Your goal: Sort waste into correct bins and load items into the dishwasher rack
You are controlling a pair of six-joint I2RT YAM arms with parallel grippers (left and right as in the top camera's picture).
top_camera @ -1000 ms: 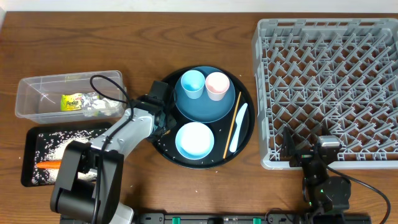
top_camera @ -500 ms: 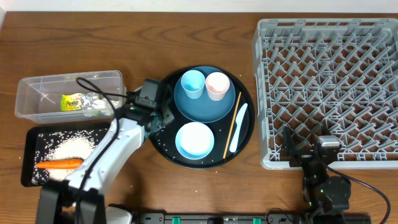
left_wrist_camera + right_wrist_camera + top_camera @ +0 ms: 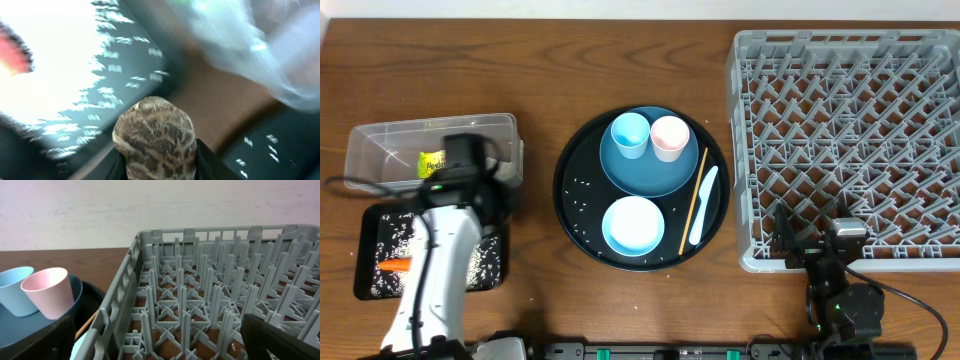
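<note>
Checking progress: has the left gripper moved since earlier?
Yes. The left gripper went left, from the round black tray to beside the clear tub.

mushroom [image 3: 155, 135]: small, brown, mottled; pinched in left hand [image 3: 159, 167], near tub and tray.
black tray [image 3: 370, 225]: shallow, front left of table; holds rice grains [image 3: 480, 262] and orange carrot [image 3: 395, 266].
clear tub [image 3: 380, 140]: just behind tray; yellow-green wrapper [image 3: 432, 163] inside.
dark-blue plate [image 3: 650, 172]: carries light-blue cup [image 3: 629, 134] and pink cup [image 3: 669, 137], both upright.
light-blue bowl [image 3: 633, 225]: upright, just in front of plate.
pale-blue utensil [image 3: 703, 205], chopstick [image 3: 693, 200]: side by side, right of bowl.
rack [image 3: 850, 140]: light-grey lattice, far right.
</note>
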